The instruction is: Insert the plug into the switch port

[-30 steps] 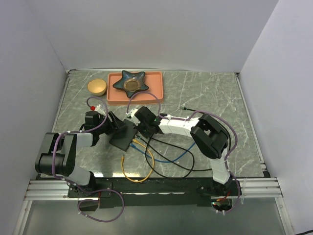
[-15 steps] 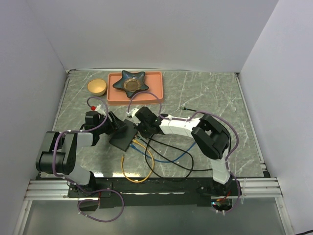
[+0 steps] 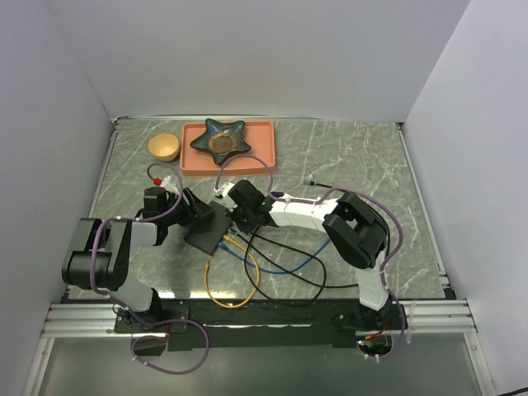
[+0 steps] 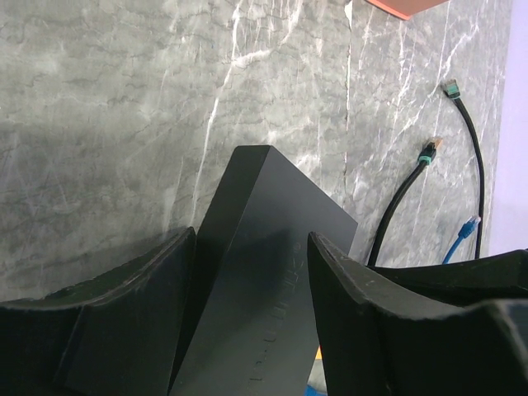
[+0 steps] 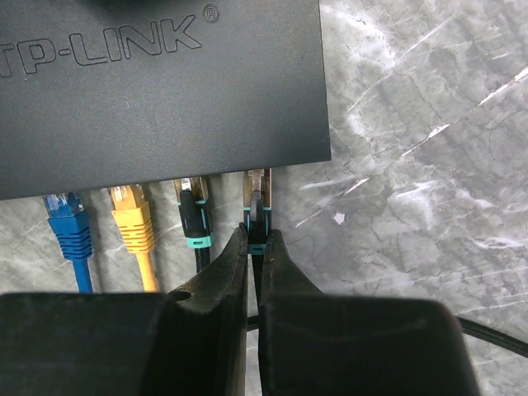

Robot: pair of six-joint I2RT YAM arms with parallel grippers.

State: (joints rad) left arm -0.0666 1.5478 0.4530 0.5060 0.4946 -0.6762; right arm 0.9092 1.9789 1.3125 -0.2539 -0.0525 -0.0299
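The switch port (image 5: pixel 157 82) is a flat black TP-LINK box, also seen in the top view (image 3: pixel 206 229). My left gripper (image 4: pixel 252 256) straddles its far end, with the fingers (image 4: pixel 148 289) part open around its sides. My right gripper (image 5: pixel 256 239) is shut on a black plug with a teal collar (image 5: pixel 257 206). The plug's tip sits in the rightmost socket, and part of its clear head shows outside the box. Blue (image 5: pixel 70 227), yellow (image 5: pixel 132 219) and black (image 5: pixel 194 219) plugs sit in the sockets to its left.
Loose cable ends (image 4: pixel 426 153) lie on the marble beyond the switch. Cables loop toward the near edge (image 3: pixel 247 280). An orange-pink tray (image 3: pixel 194 161) holding a star-shaped dish and a yellow bowl (image 3: pixel 163 146) stand at the back left.
My right gripper has barely moved with the plug. My left gripper is still part open around the box.
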